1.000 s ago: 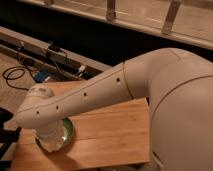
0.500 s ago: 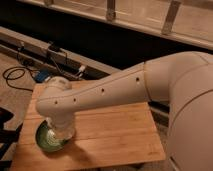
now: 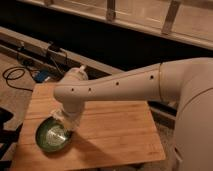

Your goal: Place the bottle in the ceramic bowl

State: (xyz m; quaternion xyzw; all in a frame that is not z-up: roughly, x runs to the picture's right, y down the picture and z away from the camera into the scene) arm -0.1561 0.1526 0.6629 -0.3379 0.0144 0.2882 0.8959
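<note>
The green ceramic bowl [image 3: 44, 143] sits on the near left corner of the wooden table [image 3: 117, 131]. My gripper [image 3: 66, 124] hangs down from the white wrist just above the bowl's right rim and is shut. A pale streak [image 3: 58, 133] shows inside the bowl below the gripper. I cannot tell whether it is the bottle or shine on the glaze. Nothing shows sticking out of the gripper. The white arm reaches in from the right across the table.
Black cables [image 3: 17, 75] and a small blue thing [image 3: 41, 76] lie on the floor beyond the table's far left corner. A long low ledge [image 3: 30, 42] runs behind it. The robot's white body [image 3: 192, 120] fills the right side.
The wrist and gripper have moved right and slightly up, off the bowl's middle toward its right rim. More of the bowl's inside shows. The gripper has closed.
</note>
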